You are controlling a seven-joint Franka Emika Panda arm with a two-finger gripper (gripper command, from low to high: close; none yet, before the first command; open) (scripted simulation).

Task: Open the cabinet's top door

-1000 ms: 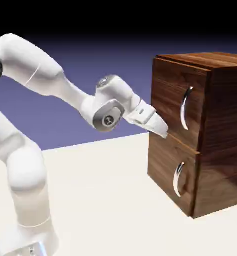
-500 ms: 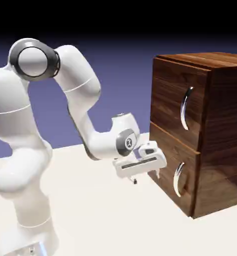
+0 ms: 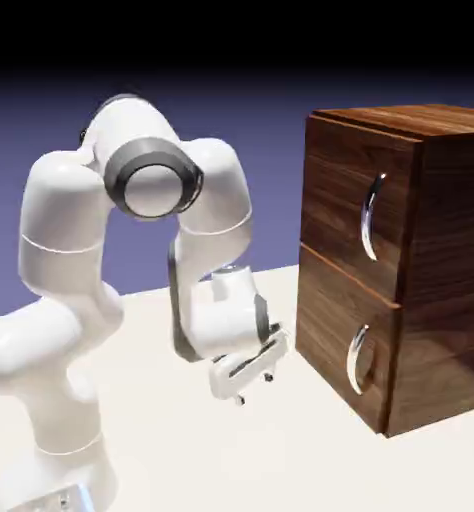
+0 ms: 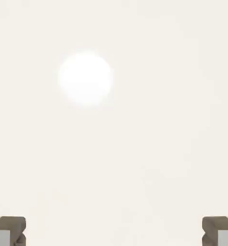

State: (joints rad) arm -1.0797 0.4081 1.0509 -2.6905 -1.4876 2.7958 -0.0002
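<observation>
Cream bench [image 3: 281, 460] stretches under a blue-violet backdrop, with the cabinet [image 3: 431, 330] at the exterior view's right, its top door [image 3: 346, 205] shut as before. Since a second ago the arm has folded back from that door. Its gripper [image 3: 253, 388] now hangs low near the lower panel, pointing down at bare bench, jaws spread wide and empty.

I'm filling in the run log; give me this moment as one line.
gripper: open, empty, pointing down at table | top door: shut, handle untouched | cabinet: to gripper's right, apart | phase: not yet at handle
</observation>
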